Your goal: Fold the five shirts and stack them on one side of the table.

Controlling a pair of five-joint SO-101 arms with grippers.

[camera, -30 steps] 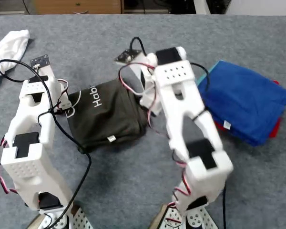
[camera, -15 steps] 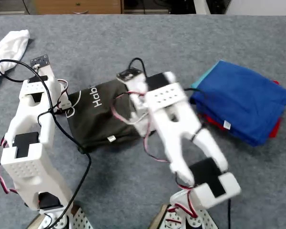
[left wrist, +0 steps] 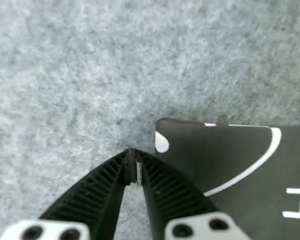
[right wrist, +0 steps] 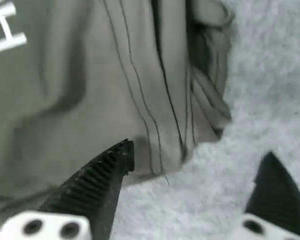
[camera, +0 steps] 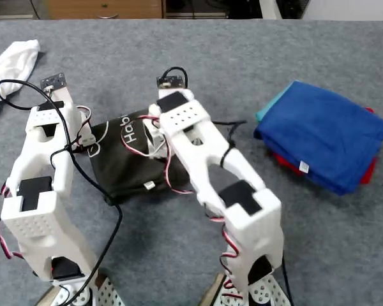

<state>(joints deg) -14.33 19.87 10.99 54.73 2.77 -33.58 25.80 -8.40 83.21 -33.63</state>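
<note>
Here the right gripper [right wrist: 197, 151] stands spread wide over one edge of the folded dark shirt [camera: 123, 167] on the table [camera: 242, 57]; the left gripper [left wrist: 133, 156], pinched together, sits just beside the shirt's corner

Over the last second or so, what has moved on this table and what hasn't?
The right arm swung from beside the folded stack toward the left arm; the right gripper is now open over the edge of the dark shirt, gripping nothing. The left gripper, shut at the shirt's corner, the dark shirt, the stack and the white shirt stayed put.
</note>
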